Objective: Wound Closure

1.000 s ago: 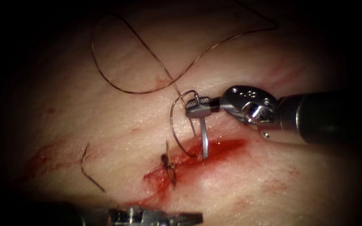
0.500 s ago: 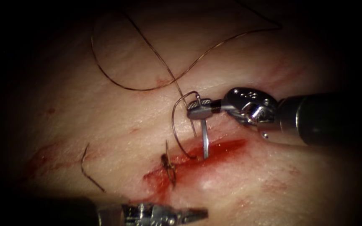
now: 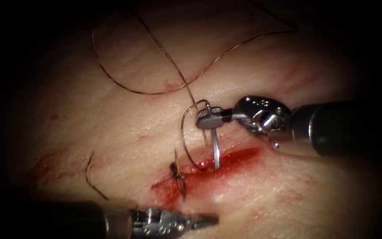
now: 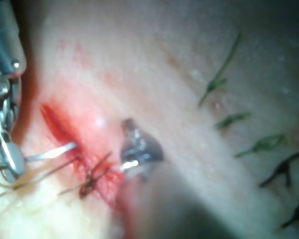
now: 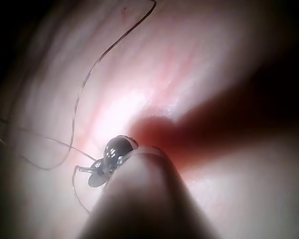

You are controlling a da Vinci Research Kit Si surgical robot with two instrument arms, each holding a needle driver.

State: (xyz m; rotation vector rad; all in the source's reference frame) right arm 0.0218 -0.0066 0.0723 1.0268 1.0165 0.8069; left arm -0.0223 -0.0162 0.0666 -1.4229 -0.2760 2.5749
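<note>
The right tool (image 3: 205, 118) grips the needle (image 3: 215, 150) near its back end, with the tip in the cut (image 3: 226, 161). The left tool (image 3: 200, 218) is shut on nothing, near the lower edge of the tissue (image 3: 111, 115).

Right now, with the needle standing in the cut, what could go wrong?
1. The right tool grips the needle near its upper end; its tip sits in the cut, so any twist might tear the tissue edge.
2. Slack thread loops beside that tool and could snag on it.
3. The left tool, holding nothing, lies close to the knotted stitch and might catch it.
</note>
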